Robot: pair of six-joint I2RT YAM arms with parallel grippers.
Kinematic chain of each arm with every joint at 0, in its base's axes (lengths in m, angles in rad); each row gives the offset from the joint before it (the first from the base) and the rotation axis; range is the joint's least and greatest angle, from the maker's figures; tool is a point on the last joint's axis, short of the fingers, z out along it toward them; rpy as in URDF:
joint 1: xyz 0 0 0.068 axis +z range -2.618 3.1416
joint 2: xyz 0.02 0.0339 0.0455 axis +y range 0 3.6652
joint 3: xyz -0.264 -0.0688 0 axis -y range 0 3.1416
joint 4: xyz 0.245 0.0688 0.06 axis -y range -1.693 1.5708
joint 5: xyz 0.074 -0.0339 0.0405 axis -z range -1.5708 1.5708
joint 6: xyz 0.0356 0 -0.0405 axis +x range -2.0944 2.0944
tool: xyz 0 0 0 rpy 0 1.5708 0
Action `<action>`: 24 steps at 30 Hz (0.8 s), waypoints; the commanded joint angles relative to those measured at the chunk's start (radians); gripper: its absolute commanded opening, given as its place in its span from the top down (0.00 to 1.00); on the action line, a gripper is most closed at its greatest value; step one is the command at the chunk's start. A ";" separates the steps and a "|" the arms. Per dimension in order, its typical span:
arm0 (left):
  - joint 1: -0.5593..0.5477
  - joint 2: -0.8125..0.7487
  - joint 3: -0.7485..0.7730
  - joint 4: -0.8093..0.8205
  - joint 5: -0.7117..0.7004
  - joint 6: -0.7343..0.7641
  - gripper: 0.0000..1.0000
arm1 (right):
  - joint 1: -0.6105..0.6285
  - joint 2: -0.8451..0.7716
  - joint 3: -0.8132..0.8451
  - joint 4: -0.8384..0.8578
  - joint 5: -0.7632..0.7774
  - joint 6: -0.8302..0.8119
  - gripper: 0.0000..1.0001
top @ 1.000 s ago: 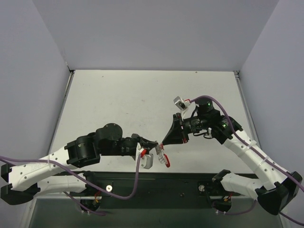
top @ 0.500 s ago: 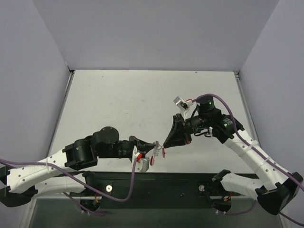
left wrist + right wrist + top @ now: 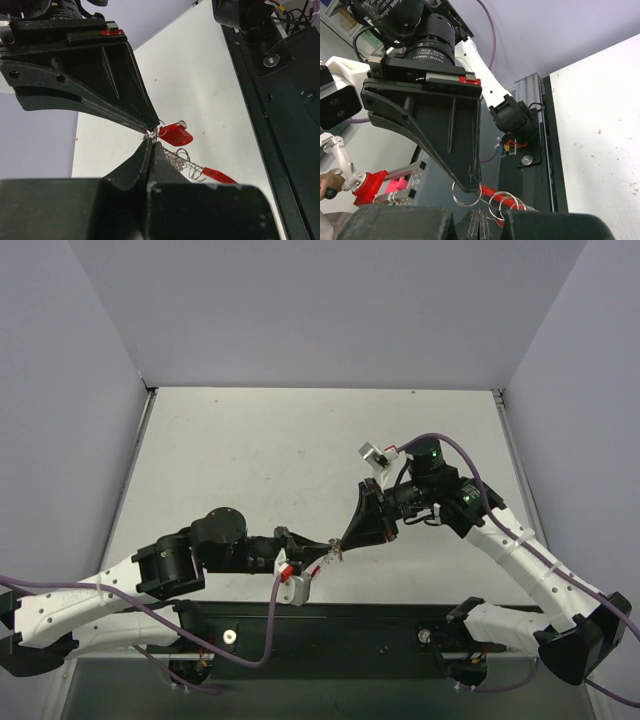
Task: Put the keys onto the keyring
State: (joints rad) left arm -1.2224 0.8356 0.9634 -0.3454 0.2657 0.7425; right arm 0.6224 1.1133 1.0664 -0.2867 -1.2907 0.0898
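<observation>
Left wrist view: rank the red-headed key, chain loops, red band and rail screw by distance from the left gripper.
1. Red-headed key, right beside the left gripper.
2. Chain loops, lower right.
3. Red band, farther right.
4. Rail screw, upper right.

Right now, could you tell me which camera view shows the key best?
The left wrist view: the key hangs close to the lens, its red head large and unobstructed. The top view shows it only as a tiny red speck. The right wrist view shows the keyring loops but no recognisable key.
</observation>
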 commanded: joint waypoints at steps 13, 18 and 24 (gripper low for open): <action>0.008 0.007 -0.006 0.082 0.012 -0.015 1.00 | 0.045 0.011 0.024 0.164 -0.027 0.091 1.00; 0.008 0.000 -0.012 0.085 -0.009 -0.014 1.00 | 0.045 0.011 0.030 0.167 -0.035 0.099 1.00; 0.008 -0.020 -0.025 0.098 -0.026 -0.012 1.00 | 0.046 0.016 0.021 0.167 -0.039 0.102 1.00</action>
State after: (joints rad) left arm -1.2205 0.8413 0.9401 -0.3218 0.2707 0.7341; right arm 0.6563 1.1278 1.0668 -0.1654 -1.2793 0.1867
